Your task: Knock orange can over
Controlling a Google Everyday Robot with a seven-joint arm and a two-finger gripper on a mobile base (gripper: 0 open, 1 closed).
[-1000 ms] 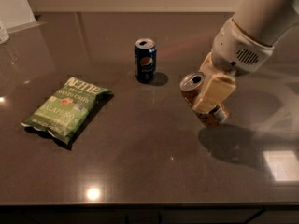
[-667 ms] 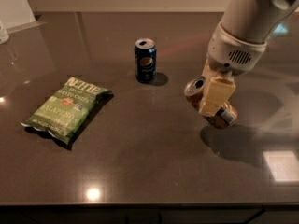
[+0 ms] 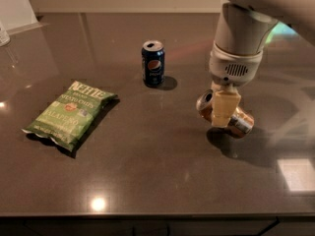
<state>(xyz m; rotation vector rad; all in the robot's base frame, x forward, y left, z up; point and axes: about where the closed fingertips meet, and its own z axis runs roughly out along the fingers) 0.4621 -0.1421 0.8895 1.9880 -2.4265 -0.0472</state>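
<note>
The orange can (image 3: 241, 122) is tilted between my gripper's fingers above the dark countertop at the right. Its silver top faces left and its base points right and toward me. My gripper (image 3: 222, 116) hangs from the white wrist straight over the can's middle, and its cream tip covers part of the can's body. The can's lettering is hidden.
A dark blue Pepsi can (image 3: 153, 63) stands upright at centre back. A green chip bag (image 3: 70, 112) lies flat at the left. The countertop's front edge (image 3: 147, 214) runs along the bottom. A pale wall borders the back.
The orange can has tilted further and come lower, still between my gripper's fingers. My gripper and wrist have shifted slightly left and now stand more upright above it.
</note>
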